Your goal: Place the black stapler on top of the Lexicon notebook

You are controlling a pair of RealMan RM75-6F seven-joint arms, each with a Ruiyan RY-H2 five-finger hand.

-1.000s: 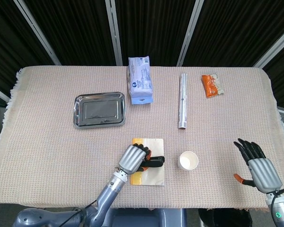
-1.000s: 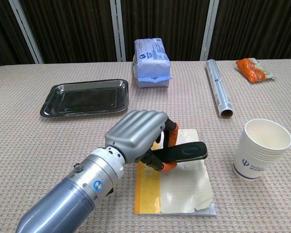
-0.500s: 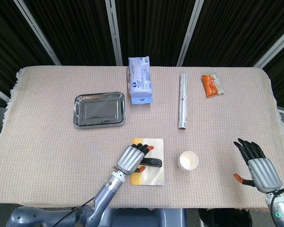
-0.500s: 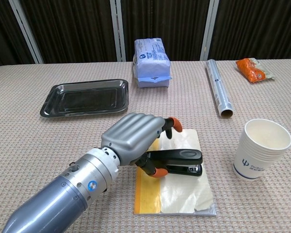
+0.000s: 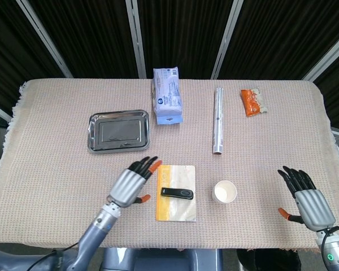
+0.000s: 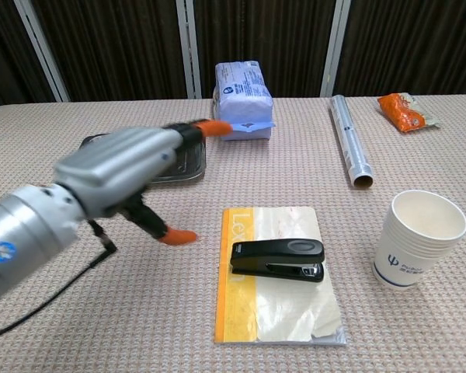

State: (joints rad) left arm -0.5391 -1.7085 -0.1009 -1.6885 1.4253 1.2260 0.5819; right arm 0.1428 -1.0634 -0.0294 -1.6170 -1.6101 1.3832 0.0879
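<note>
- Head view: your left hand [image 5: 128, 185] hovers just left of the notebook [image 5: 177, 193], fingers spread, holding nothing. The stapler [image 5: 177, 193] lies flat on the notebook. Your right hand [image 5: 306, 199] sits far right, fingers apart, empty.
- Chest view: the stapler [image 6: 278, 259] lies across the notebook [image 6: 276, 273]; your left hand [image 6: 115, 175] is apart from both.
</note>
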